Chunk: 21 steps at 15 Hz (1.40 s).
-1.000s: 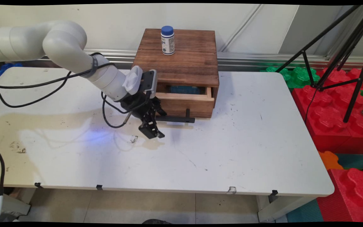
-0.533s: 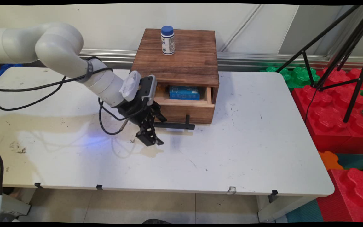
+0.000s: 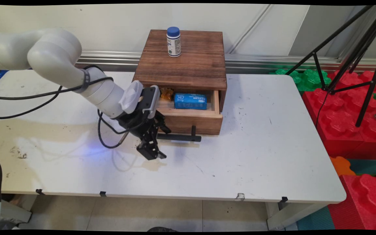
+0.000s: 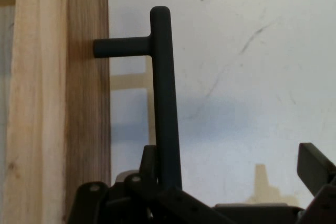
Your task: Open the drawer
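Note:
A dark wooden box (image 3: 184, 62) stands at the table's far middle, its light wood drawer (image 3: 191, 120) pulled partly out. Inside the drawer lie a blue carton (image 3: 190, 101) and a brown crinkled thing (image 3: 166, 93). My gripper (image 3: 160, 142) is at the left end of the drawer's black bar handle (image 3: 181, 138). In the hand view the handle (image 4: 163, 103) runs down beside the left finger (image 4: 149, 158), while the right finger (image 4: 315, 163) stands far off, so the gripper (image 4: 231, 163) is open around the bar. The drawer front (image 4: 58, 103) fills the left side. A blue-capped white bottle (image 3: 173, 41) stands on the box.
The white table (image 3: 256, 156) is stained at the left. Black cables (image 3: 106, 137) hang from my arm. Black tripod legs (image 3: 348, 58) and red foam blocks (image 3: 344, 124) stand off the table's right edge, with green blocks (image 3: 308, 78) behind.
The gripper has moved towards the table's near side with the handle, and the drawer has slid further out. More of the blue carton and the brown thing shows.

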Each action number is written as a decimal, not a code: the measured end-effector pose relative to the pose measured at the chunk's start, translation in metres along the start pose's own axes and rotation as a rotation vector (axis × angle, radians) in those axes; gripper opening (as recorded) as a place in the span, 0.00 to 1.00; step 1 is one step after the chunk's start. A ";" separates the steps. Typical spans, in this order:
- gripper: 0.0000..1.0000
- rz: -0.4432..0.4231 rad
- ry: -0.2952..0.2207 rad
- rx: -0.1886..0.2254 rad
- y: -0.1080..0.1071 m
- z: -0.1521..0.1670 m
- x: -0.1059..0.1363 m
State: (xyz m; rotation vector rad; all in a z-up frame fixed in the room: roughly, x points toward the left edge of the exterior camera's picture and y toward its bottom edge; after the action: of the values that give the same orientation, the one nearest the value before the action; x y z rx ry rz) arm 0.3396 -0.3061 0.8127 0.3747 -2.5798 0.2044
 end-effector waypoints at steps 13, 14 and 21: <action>1.00 0.056 0.005 -0.042 0.043 -0.001 0.000; 1.00 0.060 0.005 -0.046 0.046 -0.001 0.001; 1.00 0.086 0.010 -0.072 0.069 0.000 0.003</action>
State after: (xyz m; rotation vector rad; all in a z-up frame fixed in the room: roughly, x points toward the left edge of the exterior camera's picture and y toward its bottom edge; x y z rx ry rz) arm 0.3162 -0.2410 0.8096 0.2368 -2.5879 0.1434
